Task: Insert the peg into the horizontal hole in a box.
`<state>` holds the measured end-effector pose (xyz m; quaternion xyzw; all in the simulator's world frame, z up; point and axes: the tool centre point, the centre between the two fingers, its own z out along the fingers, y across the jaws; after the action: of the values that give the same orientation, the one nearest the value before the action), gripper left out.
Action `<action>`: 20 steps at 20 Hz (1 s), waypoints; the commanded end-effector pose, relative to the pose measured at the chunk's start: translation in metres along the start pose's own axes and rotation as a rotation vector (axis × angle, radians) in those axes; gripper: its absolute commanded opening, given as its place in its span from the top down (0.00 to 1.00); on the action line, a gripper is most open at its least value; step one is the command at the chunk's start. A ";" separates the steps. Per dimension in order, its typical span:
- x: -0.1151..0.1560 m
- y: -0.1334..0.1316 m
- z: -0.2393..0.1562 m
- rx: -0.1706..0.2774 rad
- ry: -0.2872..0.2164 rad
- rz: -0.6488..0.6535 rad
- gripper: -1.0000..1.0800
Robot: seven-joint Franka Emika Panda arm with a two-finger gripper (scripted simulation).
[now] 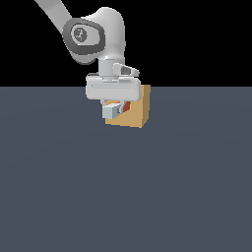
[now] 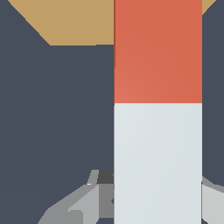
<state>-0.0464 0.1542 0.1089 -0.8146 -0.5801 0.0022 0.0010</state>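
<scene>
**Peg held at the face of the box**

While the gripper (image 1: 114, 106) hangs low over the dark surface (image 1: 123, 197), its fingers are closed on the white half of the peg (image 1: 116, 109), which lies roughly level. The red-orange half points toward the tan box (image 1: 139, 112), and in the exterior view only a sliver of red shows between the gripper and the box face, so the tip sits right at that face. Whether it has entered the hole cannot be told; the hole itself is hidden behind the gripper and peg.

From the wrist view, the peg (image 2: 157, 109) runs straight away from the camera, its long edges parallel, the red end crossing the near edge of the box (image 2: 74, 22). Grey gripper fingers (image 2: 83, 205) flank the white end.

Around the box the surface spreads wide and flat on every visible side.
</scene>
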 end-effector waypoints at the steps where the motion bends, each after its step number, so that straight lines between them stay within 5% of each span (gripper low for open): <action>1: 0.010 0.000 -0.001 -0.003 0.002 -0.001 1.00; 12: 0.079 0.000 -0.003 -0.004 0.003 -0.001 1.00; 20: 0.101 0.001 -0.003 -0.005 0.004 -0.001 1.00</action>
<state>-0.0173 0.2424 0.1104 -0.8146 -0.5800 0.0047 0.0005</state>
